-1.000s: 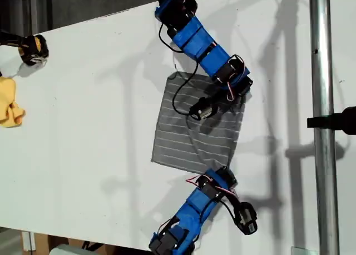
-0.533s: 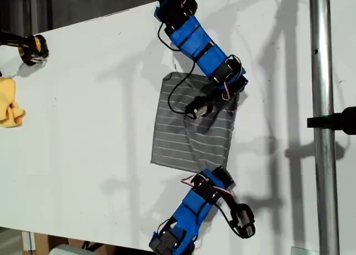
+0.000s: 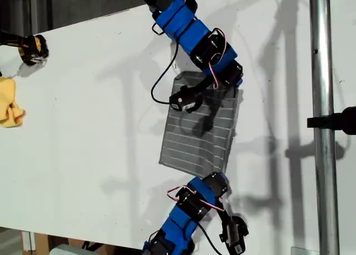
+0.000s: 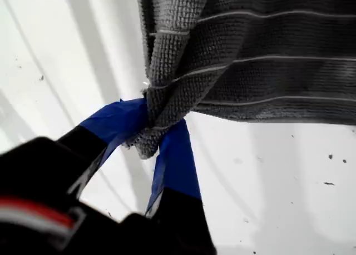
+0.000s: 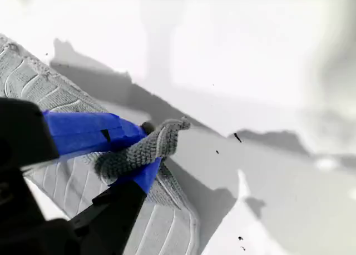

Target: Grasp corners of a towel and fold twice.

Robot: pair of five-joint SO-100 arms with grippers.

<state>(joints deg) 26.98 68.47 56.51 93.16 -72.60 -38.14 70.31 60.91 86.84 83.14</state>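
grey striped towel lies on the white table, about mid-table in the exterior view, a bit toward that view's right. two blue arms reach over it, one from the top edge of the exterior view, one from the bottom edge; the wrist views don't settle which arm is which.

my first gripper has its blue-taped jaws clenched on a bunched corner of the towel; the fabric is gathered and pulled up between the tips, the rest of the cloth hanging above the white surface.

my second gripper is also clamped on a towel corner; the grey tip sticks out past the blue tips, with folded towel layers lying under it.

small yellow cloth sits at the exterior view's left edge, well apart from the towel. a yellow-and-black object sits near it, toward that view's top left. a metal pole runs down the exterior view's right side.
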